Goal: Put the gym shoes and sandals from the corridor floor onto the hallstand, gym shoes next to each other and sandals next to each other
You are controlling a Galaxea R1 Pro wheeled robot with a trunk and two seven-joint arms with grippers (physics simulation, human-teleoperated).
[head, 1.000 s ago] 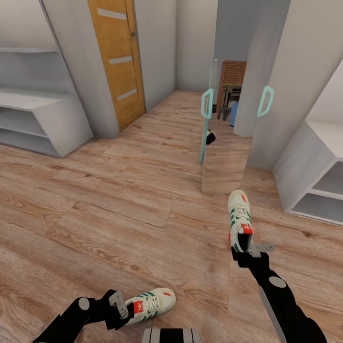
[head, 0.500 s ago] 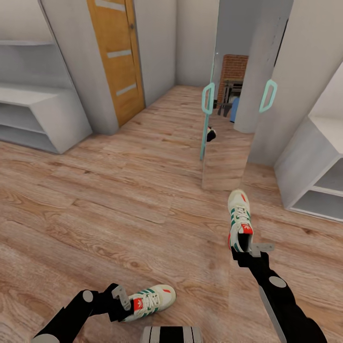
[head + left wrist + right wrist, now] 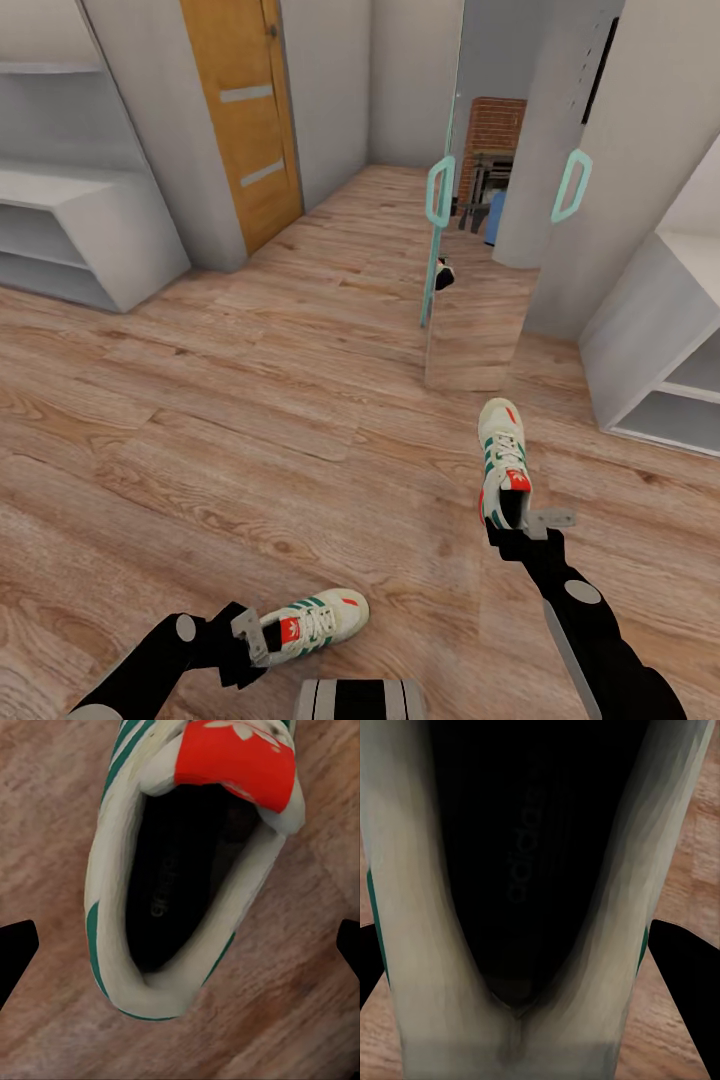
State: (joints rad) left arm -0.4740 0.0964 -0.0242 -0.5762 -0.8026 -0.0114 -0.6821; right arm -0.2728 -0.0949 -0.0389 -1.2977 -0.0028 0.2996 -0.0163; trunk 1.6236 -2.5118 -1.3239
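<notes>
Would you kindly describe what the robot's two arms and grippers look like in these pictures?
Both arms are glossy black with round grey joint caps. The left gripper and right gripper have black fingers and flat, pale grey metal brackets. No cables or markings show. In the wrist views the fingertips appear as black wedges.

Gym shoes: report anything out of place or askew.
Both gym shoes are apart, not side by side: one lies crosswise on the corridor floor by the left end effector, the other points ahead, held in the right one.
</notes>
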